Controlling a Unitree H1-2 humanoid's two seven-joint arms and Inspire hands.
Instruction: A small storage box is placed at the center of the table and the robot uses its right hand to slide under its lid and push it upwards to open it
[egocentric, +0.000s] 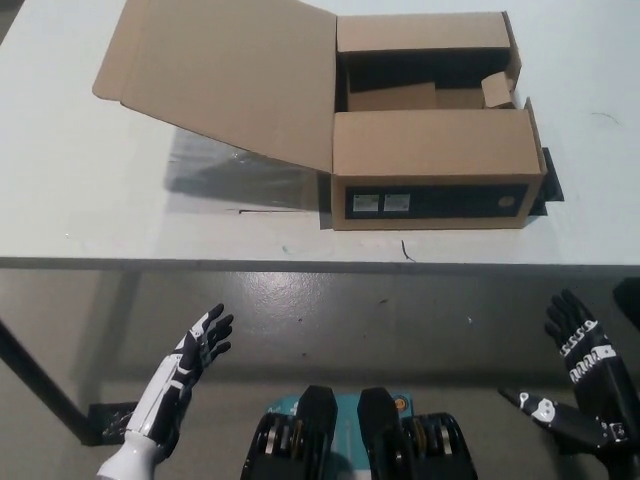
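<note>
Left hand: the white left hand (196, 350) is seen low at the lower left, below the bench edge and over the floor; its dark-tipped fingers (216, 325) are spread apart and nothing is held.
Right hand: the black right hand (585, 365) is seen at the lower right, also below the bench edge; its fingers (562, 312) are extended and parted, pointing up toward the bench, with nothing grasped. It is well apart from the box.
Floor: a grey, glossy floor (330, 310) is seen between the hands and the bench front.
Bench: a pale grey-white flat bench (80, 200) fills the upper part of the view; its front edge runs straight across above both hands, and a dark leg is seen under it at the far left.
Marks on bench: a short thin dark line (405, 250) is seen on the surface just in front of the box, and another thin dark line (265, 210) just left of the box's lower corner.
Box: a brown cardboard storage box with a black front panel (435, 165) is placed on the bench, right of centre. Two small white labels (383, 203) are carried on the front panel.
Lid: the large brown cardboard lid flap (230, 75) is already raised and folded out to the left, tilted over the bench with a shadow cast beneath it.
Interior: the dark inside (420, 80) is exposed at the far half of the box; the near half is covered by a cardboard top panel, and a small folded tab is seen at the far right inside corner.
Obstructions: nothing is seen between either hand and the box apart from the bench edge.
</note>
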